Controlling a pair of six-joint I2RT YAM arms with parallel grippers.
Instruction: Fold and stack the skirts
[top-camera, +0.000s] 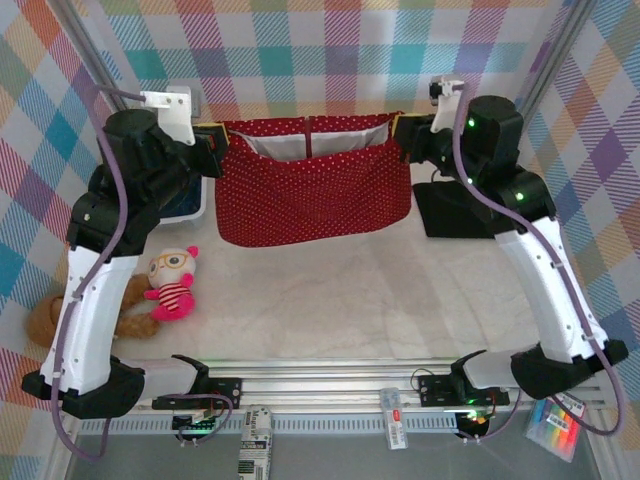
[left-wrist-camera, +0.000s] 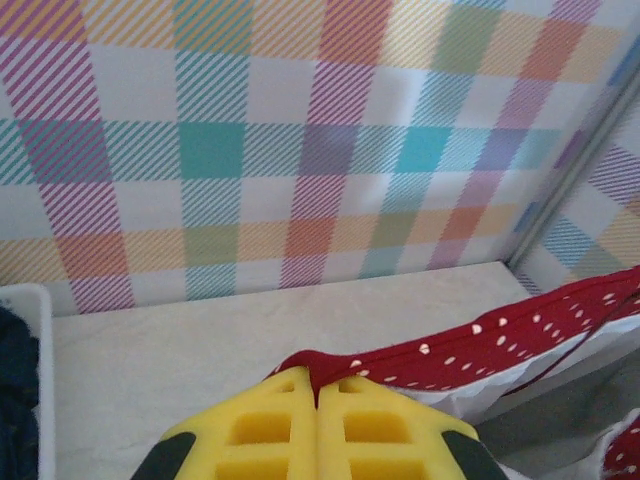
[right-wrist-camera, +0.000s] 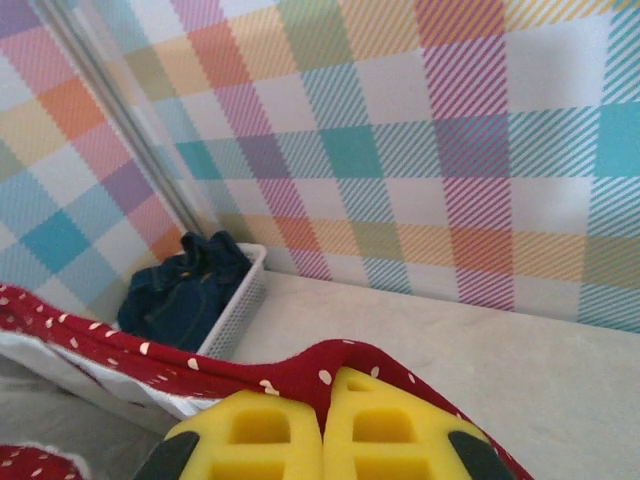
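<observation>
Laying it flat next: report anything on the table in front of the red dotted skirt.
Nothing visible: the pale table before the red white-dotted cloth skirt lies bare; the pink plush toy sits off left.

The red skirt (top-camera: 315, 195) in the upper middle of the frame is soft matt cloth with a white lining. The table (top-camera: 350, 310) looks smooth and slightly shiny, like stone. The basket (right-wrist-camera: 240, 300) at upper left is white plastic mesh, holding rough dark denim (right-wrist-camera: 185, 285). The yellow fingers (left-wrist-camera: 255, 430) are matt plastic, the arm shells (top-camera: 85, 320) glossy
</observation>
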